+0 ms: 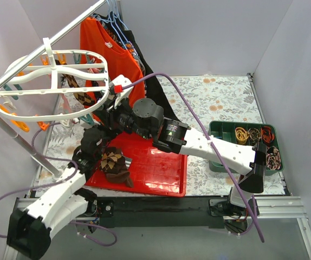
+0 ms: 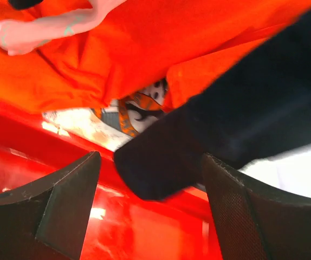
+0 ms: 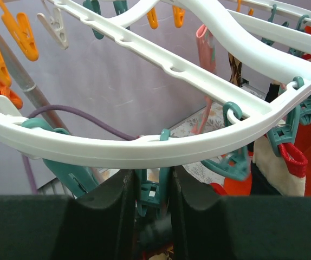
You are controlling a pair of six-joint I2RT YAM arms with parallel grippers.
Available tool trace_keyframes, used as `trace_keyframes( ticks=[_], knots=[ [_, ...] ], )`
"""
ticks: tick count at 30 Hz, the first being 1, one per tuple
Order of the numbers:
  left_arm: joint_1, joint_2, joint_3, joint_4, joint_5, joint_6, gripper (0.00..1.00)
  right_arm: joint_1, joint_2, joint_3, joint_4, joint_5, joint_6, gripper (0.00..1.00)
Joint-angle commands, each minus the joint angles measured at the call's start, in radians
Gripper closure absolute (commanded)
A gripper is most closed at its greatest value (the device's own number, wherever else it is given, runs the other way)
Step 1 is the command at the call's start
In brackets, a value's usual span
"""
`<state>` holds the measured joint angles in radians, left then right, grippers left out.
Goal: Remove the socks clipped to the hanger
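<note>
Clamping a teal clip (image 3: 151,196) under the hanger (image 3: 144,149) rim, the right gripper (image 3: 151,179) is nearly closed. Left gripper (image 2: 150,160): wide open astride a dark sock (image 2: 226,108), by the hanging clothes.

pale, perhaps lilac walls (image 1: 199,32) around a floral-covered table (image 1: 220,103).

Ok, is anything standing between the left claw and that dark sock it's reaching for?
Nothing visible. The end of the dark fabric sock sits between the open fingers of the left claw, above the red plastic tray, and the orange shirt is behind it. The right claw is elsewhere, shut on a teal plastic clip.
</note>
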<state>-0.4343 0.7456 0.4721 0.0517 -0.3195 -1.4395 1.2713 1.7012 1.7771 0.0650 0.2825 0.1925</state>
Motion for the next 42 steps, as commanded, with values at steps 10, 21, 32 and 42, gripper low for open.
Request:
trace_keyframes(
  ticks=[10, 21, 32, 42],
  knots=[
    [-0.001, 0.358, 0.008, 0.542, 0.126, 0.297, 0.24, 0.008, -0.066, -0.005, 0.032, 0.001, -0.001, 0.87],
    [0.000, 0.534, 0.157, 0.479, -0.058, 0.323, 0.59, 0.008, -0.094, -0.041, 0.039, 0.010, -0.001, 0.87],
    [-0.001, 0.356, 0.134, 0.320, 0.189, 0.260, 1.00, 0.008, -0.112, -0.082, 0.032, 0.033, -0.001, 0.76],
    [-0.001, 0.012, 0.048, 0.047, 0.434, 0.051, 1.00, 0.007, -0.173, -0.156, -0.036, 0.161, -0.047, 0.47]
  ],
)
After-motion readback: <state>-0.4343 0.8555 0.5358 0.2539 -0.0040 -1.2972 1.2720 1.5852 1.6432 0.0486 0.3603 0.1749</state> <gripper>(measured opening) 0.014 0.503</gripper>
